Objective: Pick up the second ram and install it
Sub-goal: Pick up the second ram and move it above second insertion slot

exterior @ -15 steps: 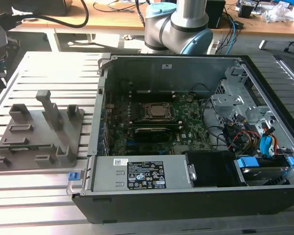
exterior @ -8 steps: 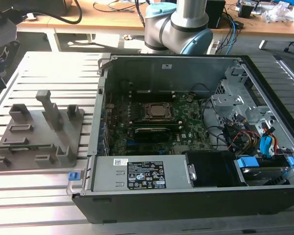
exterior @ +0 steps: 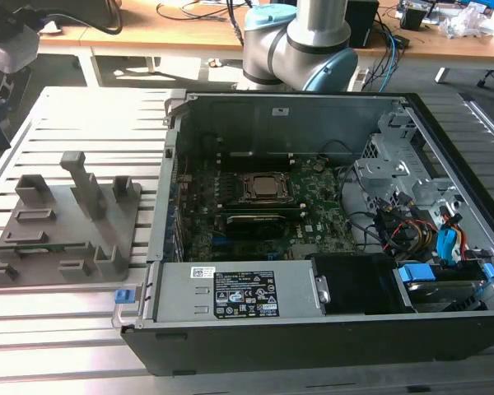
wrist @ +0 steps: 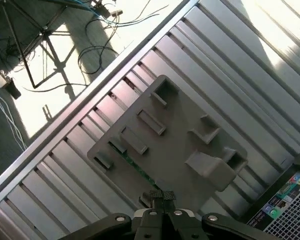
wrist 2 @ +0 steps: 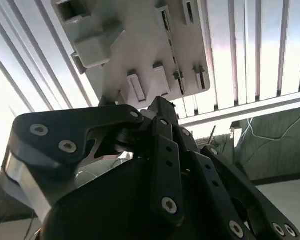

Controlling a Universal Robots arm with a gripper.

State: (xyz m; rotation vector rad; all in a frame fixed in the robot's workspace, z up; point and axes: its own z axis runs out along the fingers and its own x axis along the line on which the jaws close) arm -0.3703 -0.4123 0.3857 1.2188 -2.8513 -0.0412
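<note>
— Where is the second ram (wrist: 136,166)?

— In the grey holder tray (exterior: 62,216), set in one of its long slots. Its thin green edge shows along that slot in the first wrist view. In the exterior view the tray rests on the slatted table (exterior: 82,329) at the lower left of the frame, just beside the open computer case (exterior: 255,115).

— And the gripper (wrist: 163,197)?

— It hangs above the tray, apart from it. The slot with the green edge is near its tips in the first wrist view. The black fingertips (wrist: 159,196) look pressed together, with no gap I can make out, and they hold nothing.

— And inside the case?

— The motherboard (exterior: 317,216) lies flat, with the CPU socket (exterior: 265,188) near its middle. The arm (exterior: 300,33) rises behind the case at the top centre of the exterior view.
</note>
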